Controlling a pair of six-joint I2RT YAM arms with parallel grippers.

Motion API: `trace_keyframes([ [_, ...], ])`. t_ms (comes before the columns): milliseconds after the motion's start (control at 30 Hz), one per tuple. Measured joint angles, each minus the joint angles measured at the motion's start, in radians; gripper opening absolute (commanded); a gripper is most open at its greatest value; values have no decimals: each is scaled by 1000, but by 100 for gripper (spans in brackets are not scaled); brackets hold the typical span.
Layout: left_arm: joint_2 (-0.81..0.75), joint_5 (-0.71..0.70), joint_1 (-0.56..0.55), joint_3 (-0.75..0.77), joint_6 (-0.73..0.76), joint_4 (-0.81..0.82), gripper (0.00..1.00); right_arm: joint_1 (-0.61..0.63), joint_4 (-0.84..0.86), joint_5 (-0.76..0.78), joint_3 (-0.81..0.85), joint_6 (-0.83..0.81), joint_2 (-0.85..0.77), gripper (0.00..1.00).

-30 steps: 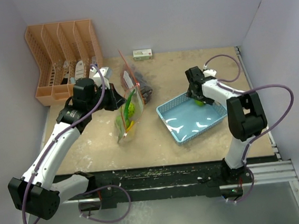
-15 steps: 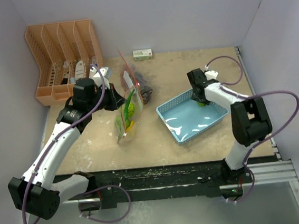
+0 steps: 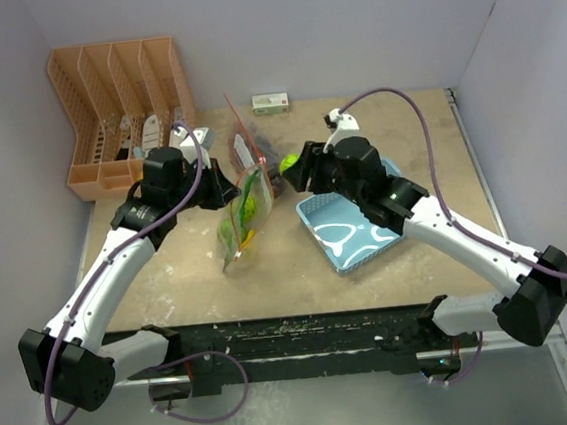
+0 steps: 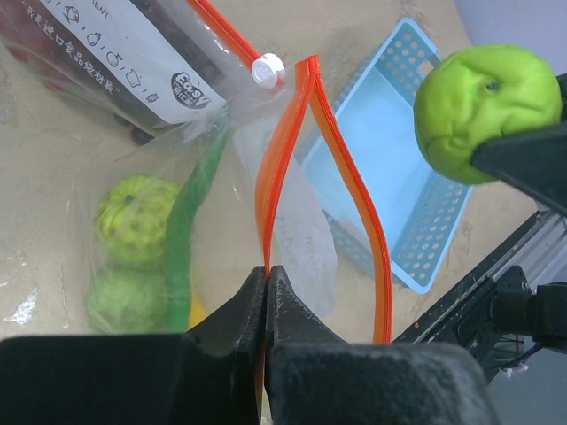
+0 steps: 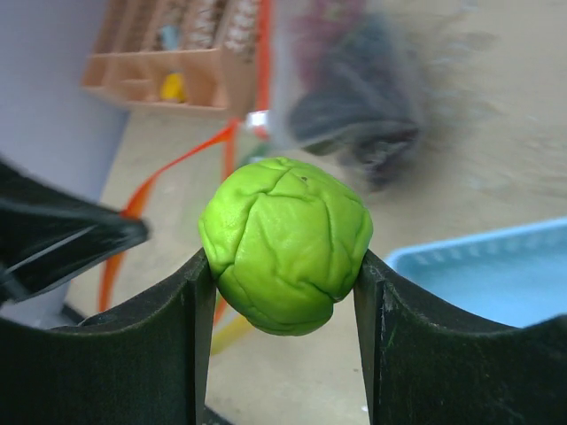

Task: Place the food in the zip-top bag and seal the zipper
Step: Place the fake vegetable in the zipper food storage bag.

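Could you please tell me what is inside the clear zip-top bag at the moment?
Two round green fruits, a long green pepper and a bit of yellow show through the bag. The left gripper hides whatever lies lower.

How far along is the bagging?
Done: two round green fruits and a long green pepper already sit inside the zip-top bag. In hand: the left gripper pinches one lip of the zipper, holding the mouth open, while the right gripper carries a third green fruit near it. Left: drop that fruit in and seal the zipper. The visible part of the blue basket shows no more food.
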Motion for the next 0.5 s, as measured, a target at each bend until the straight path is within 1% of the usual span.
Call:
trace_keyframes([
  [133, 0, 0, 0, 0, 0, 0, 0, 62, 84, -89, 26, -31, 26, 18],
  [233, 0, 0, 0, 0, 0, 0, 0, 87, 132, -145, 40, -35, 66, 18],
  [400, 0, 0, 0, 0, 0, 0, 0, 136, 162, -181, 63, -47, 128, 20],
  [433, 0, 0, 0, 0, 0, 0, 0, 143, 163, -185, 66, -49, 134, 22],
  [467, 0, 0, 0, 0, 0, 0, 0, 151, 164, -193, 68, -51, 138, 29],
  [500, 0, -1, 0, 0, 0, 0, 0, 157, 163, -197, 69, -54, 142, 40],
])
